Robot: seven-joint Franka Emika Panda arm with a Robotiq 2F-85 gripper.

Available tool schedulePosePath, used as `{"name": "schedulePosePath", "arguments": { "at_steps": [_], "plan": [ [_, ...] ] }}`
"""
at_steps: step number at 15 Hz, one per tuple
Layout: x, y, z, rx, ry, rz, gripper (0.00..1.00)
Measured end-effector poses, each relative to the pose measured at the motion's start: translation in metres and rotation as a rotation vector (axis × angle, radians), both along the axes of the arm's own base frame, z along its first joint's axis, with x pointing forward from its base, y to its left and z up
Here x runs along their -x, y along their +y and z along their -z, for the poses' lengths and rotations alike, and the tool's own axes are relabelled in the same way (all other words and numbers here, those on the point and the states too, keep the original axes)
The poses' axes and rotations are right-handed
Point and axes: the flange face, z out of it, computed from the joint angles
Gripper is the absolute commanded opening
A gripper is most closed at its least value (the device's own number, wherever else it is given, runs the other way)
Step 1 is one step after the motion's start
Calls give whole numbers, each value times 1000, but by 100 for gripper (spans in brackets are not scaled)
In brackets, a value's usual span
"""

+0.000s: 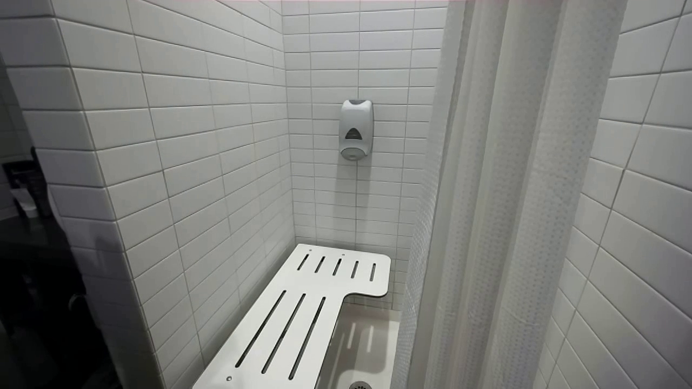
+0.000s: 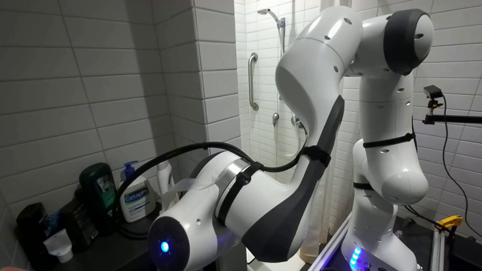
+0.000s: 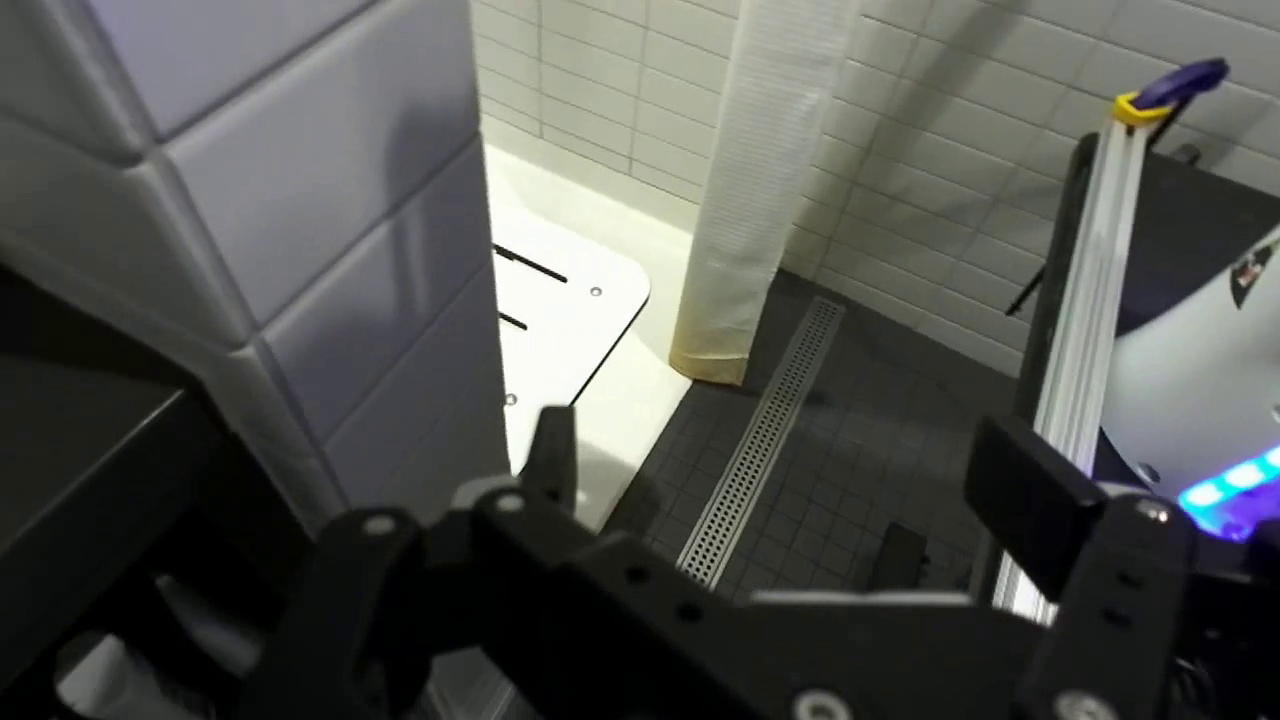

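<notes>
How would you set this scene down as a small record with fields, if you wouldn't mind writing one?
setting: shower area with white-tiled walls
end effector: open, holding nothing
Cetaphil bottle: pale, upright, on the dark counter
green bottle: beside the Cetaphil bottle
bench: white, slotted
dispenser: wall-mounted, above the bench's far end
curtain: off-white, right of the bench in an exterior view
floor drain: perforated metal strip

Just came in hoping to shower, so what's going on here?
A robot arm stands near the shower curtain, handling nothing right now. Its gripper holds nothing: the jaws stand apart, and the wrist view shows the floor drain beyond them. A Cetaphil bottle and a green bottle stand on the counter.
</notes>
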Motion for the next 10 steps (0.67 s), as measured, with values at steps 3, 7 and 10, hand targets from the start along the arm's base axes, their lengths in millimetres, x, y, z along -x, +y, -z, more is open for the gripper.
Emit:
{"name": "schedulePosePath", "arguments": {
  "at_steps": [3, 7, 10],
  "plan": [
    [2, 10, 2, 34, 49, -152, 100],
    [25, 40, 5, 71, 101, -363, 100],
    [54, 64, 5, 83, 121, -479, 100]
  ]
}}
